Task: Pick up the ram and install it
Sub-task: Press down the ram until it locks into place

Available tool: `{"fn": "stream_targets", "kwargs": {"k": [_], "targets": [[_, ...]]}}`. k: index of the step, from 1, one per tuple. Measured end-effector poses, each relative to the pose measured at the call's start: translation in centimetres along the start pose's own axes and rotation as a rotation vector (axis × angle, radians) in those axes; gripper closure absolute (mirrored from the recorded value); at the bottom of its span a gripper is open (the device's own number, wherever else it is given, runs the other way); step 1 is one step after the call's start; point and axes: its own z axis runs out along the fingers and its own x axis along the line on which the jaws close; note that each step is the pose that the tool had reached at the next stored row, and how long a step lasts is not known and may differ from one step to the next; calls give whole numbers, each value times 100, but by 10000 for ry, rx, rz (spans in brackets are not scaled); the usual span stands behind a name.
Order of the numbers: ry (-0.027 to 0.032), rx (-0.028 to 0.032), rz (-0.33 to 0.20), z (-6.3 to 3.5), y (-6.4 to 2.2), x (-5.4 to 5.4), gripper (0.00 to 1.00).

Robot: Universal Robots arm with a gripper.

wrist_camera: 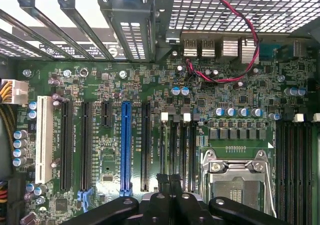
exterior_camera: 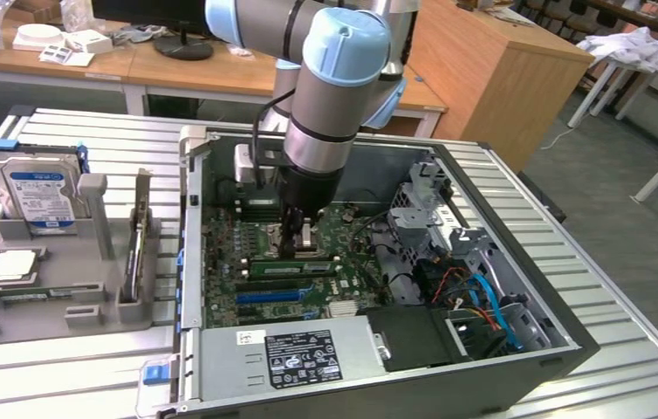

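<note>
1. The hand point(exterior_camera: 295, 234) is down inside the open black computer case point(exterior_camera: 538, 336), fingers pressed together, nothing between them.
2. The long thin green ram stick point(exterior_camera: 291, 264) sits flat in a slot on the green motherboard point(wrist_camera: 150, 85), just beside the fingertips.
3. The silver hard drive with a blue-white label point(exterior_camera: 36, 194) stands in the grey holder point(exterior_camera: 61, 288) by the worktop's edge.

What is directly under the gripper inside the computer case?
Under the shut gripper lies the green motherboard: a ram in its slot and, beside it, the empty processor socket. The fingers cover the spot they touch.
</note>
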Motion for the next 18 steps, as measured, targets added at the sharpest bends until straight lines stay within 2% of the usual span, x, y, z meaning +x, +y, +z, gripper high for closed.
{"fn": "stream_targets", "kwargs": {"k": [18], "targets": [[-1,0,1,52,-2,1,89]]}}
